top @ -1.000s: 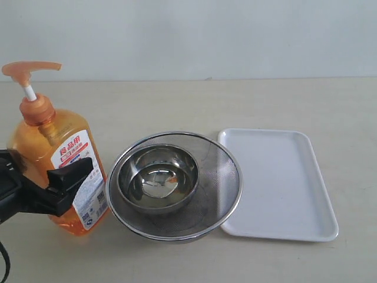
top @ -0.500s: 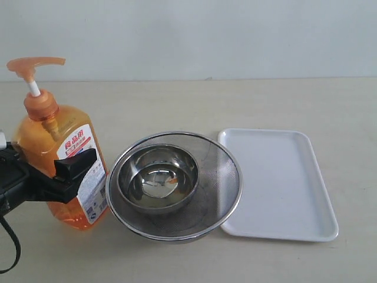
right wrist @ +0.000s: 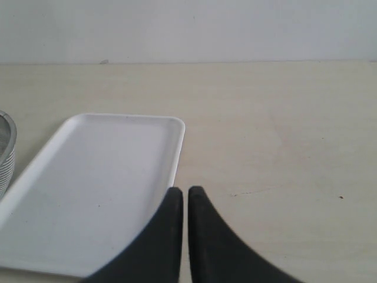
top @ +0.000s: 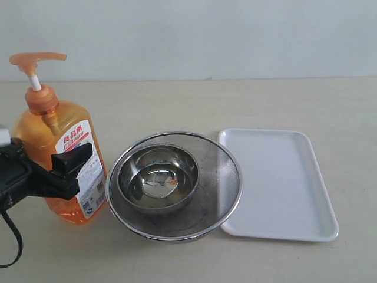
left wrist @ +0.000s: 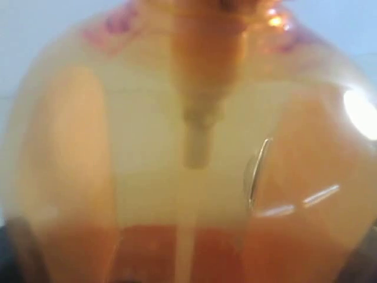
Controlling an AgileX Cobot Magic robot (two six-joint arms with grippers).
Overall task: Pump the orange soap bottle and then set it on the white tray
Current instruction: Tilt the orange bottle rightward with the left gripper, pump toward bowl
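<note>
1. The left gripper [top: 63, 158] is reaching in from the left edge of the exterior view and straddling the body of the soap bottle [top: 50, 132]. One black finger [top: 73, 160] is lying across the white label; the other is hidden behind the bottle. The jaws are pressing on it.
2. The left wrist view is showing nothing but orange plastic and the dip tube inside, so the bottle is sitting deep between the fingers.
3. The right gripper [right wrist: 185, 194] is staying closed and empty, its tips meeting, hovering over the table beside a corner of the tray [right wrist: 94, 177].
4. The bottle is standing upright on the table [top: 294, 100] at the left of the exterior view, with its pump head [top: 36, 59] raised in the upper left.
5. A steel bowl [top: 158, 177] is sitting inside a wider mesh strainer [top: 222, 171] at centre, just beside the bottle and touching or overlapping the tray's left rim. The tray [top: 277, 183] is lying empty at right.
6. Handling: the bottle is looking only partly full, with smooth, slippery walls that may give under a squeeze. Gripping the flat faces at mid-body, below the shoulder, seems safest. The thin pump stem is no place to lift from, and pressing should land squarely on the pump head.
</note>
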